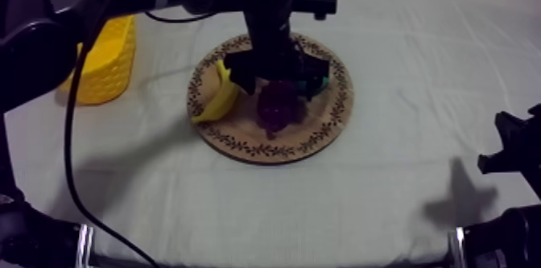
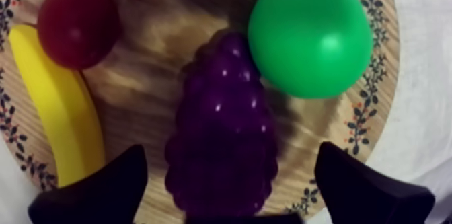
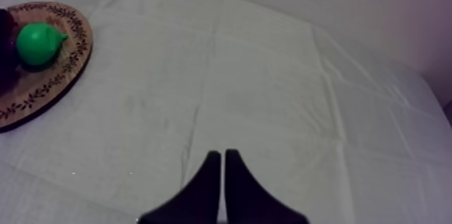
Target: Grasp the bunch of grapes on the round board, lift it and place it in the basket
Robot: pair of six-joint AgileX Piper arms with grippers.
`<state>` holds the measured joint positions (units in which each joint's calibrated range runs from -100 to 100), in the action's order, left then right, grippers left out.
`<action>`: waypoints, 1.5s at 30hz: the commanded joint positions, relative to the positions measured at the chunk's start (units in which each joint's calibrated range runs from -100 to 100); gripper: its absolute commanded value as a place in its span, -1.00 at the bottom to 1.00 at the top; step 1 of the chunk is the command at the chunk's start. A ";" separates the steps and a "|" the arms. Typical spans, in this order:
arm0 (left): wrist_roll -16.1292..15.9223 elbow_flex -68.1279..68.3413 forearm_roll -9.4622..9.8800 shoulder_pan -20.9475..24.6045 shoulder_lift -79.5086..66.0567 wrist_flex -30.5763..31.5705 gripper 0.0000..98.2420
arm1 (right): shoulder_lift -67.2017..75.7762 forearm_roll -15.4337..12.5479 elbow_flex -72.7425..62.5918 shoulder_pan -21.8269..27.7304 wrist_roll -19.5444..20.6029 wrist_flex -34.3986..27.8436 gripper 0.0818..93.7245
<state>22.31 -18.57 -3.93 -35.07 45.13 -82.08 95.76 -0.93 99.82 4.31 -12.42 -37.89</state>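
A grey-white cloth [image 1: 402, 62] covers the table, creased, with a plain pale wall behind. The board [image 1: 326, 136] sits mid-table, the basket [image 1: 109, 58] off at the far left, well apart from it.

As I judge it, the job is barely begun. The grapes [image 1: 278, 112] lie flat on the board, between the banana [image 2: 57, 112] on their left and the pear [image 2: 309, 35] at their far right. The pear looks to be touching or just overlapping them. A small red fruit [image 2: 77, 23] sits by the banana's far end. My left gripper [image 2: 230, 166] hangs over the grapes with its fingers spread wide, one on each side, holding nothing. So I've lined up, but the closing, the lift, the carry left and the drop into the basket are all left to do.

My right gripper [image 3: 223, 173] rests near the right edge of the table, fingers pressed together on nothing, pointing across bare cloth.

Some things I can't read. From above, the left arm covers the far middle of the board and most of the pear. The near end of the grapes is cut off in the left wrist view, so I can't tell how low the fingers are or whether they touch the bunch. The arm also crosses the basket's far side, and I can't see what is inside it.
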 commanded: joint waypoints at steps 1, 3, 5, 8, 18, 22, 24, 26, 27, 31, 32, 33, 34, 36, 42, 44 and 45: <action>0.03 -0.65 -0.03 0.14 0.88 -0.41 0.91 | 0.00 -0.02 -0.04 -0.02 -0.01 -0.02 -0.99; 0.06 -1.22 -0.17 0.27 1.60 -0.72 0.90 | 0.00 -0.02 -0.04 -0.02 -0.01 -0.02 -0.99; 0.07 -1.78 -0.33 0.45 2.21 -1.06 0.88 | 0.00 -0.02 -0.04 -0.02 -0.01 -0.02 -0.99; 0.17 -2.43 -0.51 0.69 3.02 -1.68 0.83 | 0.00 -0.02 -0.04 -0.02 -0.01 -0.02 -0.99; -0.04 -4.17 -0.92 0.92 4.77 -3.33 0.36 | 0.00 -0.02 -0.04 -0.02 -0.01 -0.02 -0.99; -0.17 -4.33 -0.96 0.83 5.04 -3.67 0.12 | 0.00 -0.02 -0.04 -0.02 -0.01 -0.02 -0.99; -0.23 -4.26 -0.97 0.75 5.09 -3.75 0.06 | 0.00 -0.02 -0.04 -0.02 -0.01 -0.02 -0.99; -0.34 -4.11 -0.97 0.64 5.00 -3.72 0.03 | 0.00 -0.02 -0.04 -0.02 -0.01 -0.02 -0.99; -0.41 -3.93 -0.97 0.60 4.86 -3.61 0.03 | 0.00 -0.02 -0.04 -0.02 -0.01 -0.02 -0.99; -0.75 -3.05 -0.85 0.44 3.50 -3.18 0.04 | 0.00 -0.02 -0.04 -0.02 -0.01 -0.02 -0.99; -0.85 -2.79 -0.80 0.39 2.93 -3.13 0.04 | 0.00 -0.02 -0.04 -0.02 -0.01 -0.02 -0.99; -0.97 -2.54 -0.75 0.36 2.23 -3.10 0.05 | 0.00 -0.02 -0.04 -0.02 -0.01 -0.02 -0.99; -1.11 -2.34 -0.70 0.34 1.45 -3.08 0.05 | 0.00 -0.02 -0.04 -0.02 -0.01 -0.02 -0.99; -1.48 -2.00 -0.63 0.31 -0.32 -3.05 0.05 | 0.00 -0.02 -0.04 -0.02 -0.01 -0.02 -0.99; -2.22 -1.67 -0.25 0.47 -6.09 -4.13 0.06 | 0.00 -0.02 -0.04 -0.02 -0.01 -0.02 -0.99; -2.34 -1.83 -0.11 0.59 -7.91 -4.70 0.06 | 0.00 -0.02 -0.04 -0.02 -0.01 -0.02 -0.99; -2.39 -1.94 -0.05 0.65 -8.75 -5.00 0.06 | 0.00 -0.02 -0.04 -0.02 -0.01 -0.02 -0.99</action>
<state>19.95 -20.33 -4.00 -34.43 37.48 -86.91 95.76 -0.93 99.82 4.31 -12.42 -37.89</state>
